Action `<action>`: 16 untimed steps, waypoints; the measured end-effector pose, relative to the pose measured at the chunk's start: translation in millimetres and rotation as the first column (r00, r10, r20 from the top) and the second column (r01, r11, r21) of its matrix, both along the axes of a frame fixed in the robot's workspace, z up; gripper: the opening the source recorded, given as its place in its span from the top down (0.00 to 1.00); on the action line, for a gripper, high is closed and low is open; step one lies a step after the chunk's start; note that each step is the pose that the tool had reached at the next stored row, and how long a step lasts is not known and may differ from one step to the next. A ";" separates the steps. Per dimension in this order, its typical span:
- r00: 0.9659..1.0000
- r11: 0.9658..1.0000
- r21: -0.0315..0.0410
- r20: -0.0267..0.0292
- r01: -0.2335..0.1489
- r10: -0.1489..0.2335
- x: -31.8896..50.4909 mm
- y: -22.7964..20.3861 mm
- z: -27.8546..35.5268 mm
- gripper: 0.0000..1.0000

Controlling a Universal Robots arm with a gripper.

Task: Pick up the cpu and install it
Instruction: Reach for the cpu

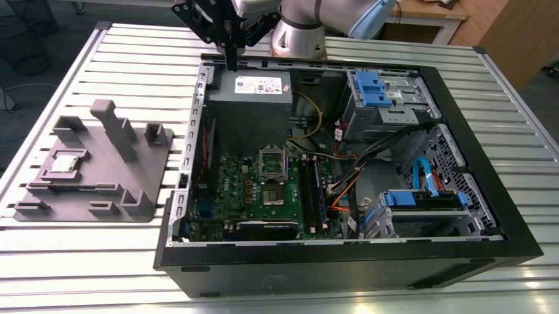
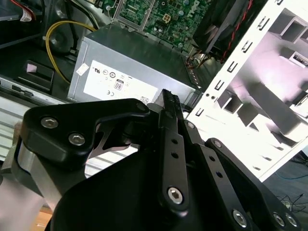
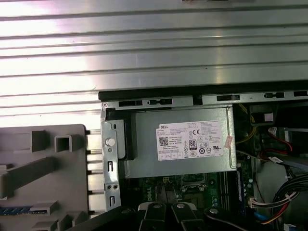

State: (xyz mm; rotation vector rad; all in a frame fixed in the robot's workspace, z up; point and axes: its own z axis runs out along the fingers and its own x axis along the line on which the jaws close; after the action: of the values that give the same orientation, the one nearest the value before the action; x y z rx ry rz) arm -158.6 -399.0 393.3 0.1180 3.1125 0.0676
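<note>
The cpu (image 1: 68, 161), a small pale silver square, lies flat in a recess of the grey plastic tray (image 1: 131, 186) at the exterior view's left, outside the computer case. My gripper (image 1: 234, 60) hangs above the case's back edge, over the grey power supply (image 1: 249, 98), far from the cpu. Its black fingers (image 2: 168, 103) point down, shut together with nothing between them. The silver socket frame (image 1: 271, 163) sits on the green motherboard (image 1: 253, 196) in the middle of the case. In the first wrist view the power supply (image 3: 180, 142) lies just past the finger links (image 3: 163, 211).
The open black case (image 1: 489, 216) lies on a slatted metal table (image 1: 96, 261). Blue drive brackets (image 1: 371, 88) and coloured cables (image 1: 349, 183) fill the case's right side. The tray has upright posts (image 1: 114, 127). A yellow cable (image 2: 53, 43) runs beside the power supply.
</note>
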 end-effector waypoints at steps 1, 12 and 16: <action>1.000 1.000 0.000 0.000 0.000 0.000 -0.7 0.0 -0.1 0.89; 1.000 1.000 0.000 0.000 0.000 0.000 -4.6 0.0 0.0 0.89; 1.000 1.000 0.000 0.000 0.000 0.000 -8.6 0.0 -0.1 0.89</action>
State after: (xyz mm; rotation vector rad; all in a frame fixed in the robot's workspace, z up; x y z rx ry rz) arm -167.3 -398.9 393.3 0.1180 3.1124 0.0677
